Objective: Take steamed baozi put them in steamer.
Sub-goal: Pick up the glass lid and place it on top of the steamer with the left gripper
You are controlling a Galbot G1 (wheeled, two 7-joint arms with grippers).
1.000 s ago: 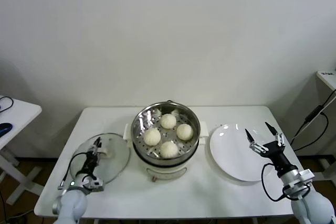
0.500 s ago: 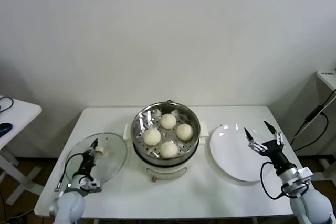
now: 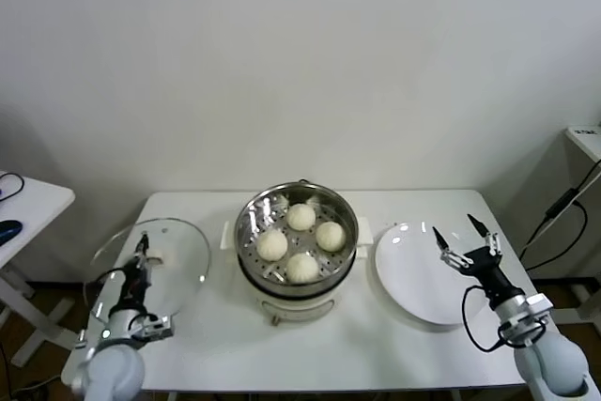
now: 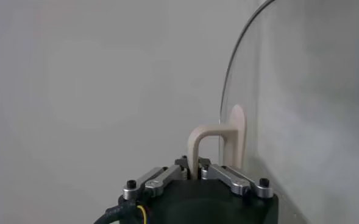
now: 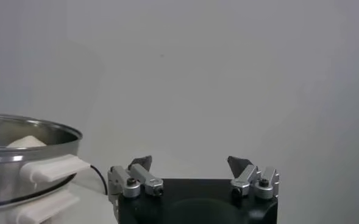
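Baozi (image 3: 300, 242), four smooth cream-white domes, sat in a loose ring on the perforated tray inside the steamer (image 3: 252, 224), none of them touching as far as I could tell. I could read no writing or brand on anything. The steamer was a round, shiny steel pot on a cream-white base with stubby side handles, standing upright at the middle of the white table (image 3: 413, 345); in the right wrist view its polished rim (image 5: 27, 143) and two pale handles showed, with a bun top just peeking above the rim. My left tool (image 3: 140, 257) was clamped shut on the arched white handle (image 4: 211, 143) of the glass lid (image 3: 174, 260), and I had the lid raised off the table, held roughly level over the left end, its clear disc with a thin metal rim showing broad and round from above. The flat, glossy white plate (image 3: 413, 279) lay to the right of the steamer, just beside it. My right tool (image 3: 466, 249) hung over the plate's far right edge with its fingers spread wide and nothing between them.
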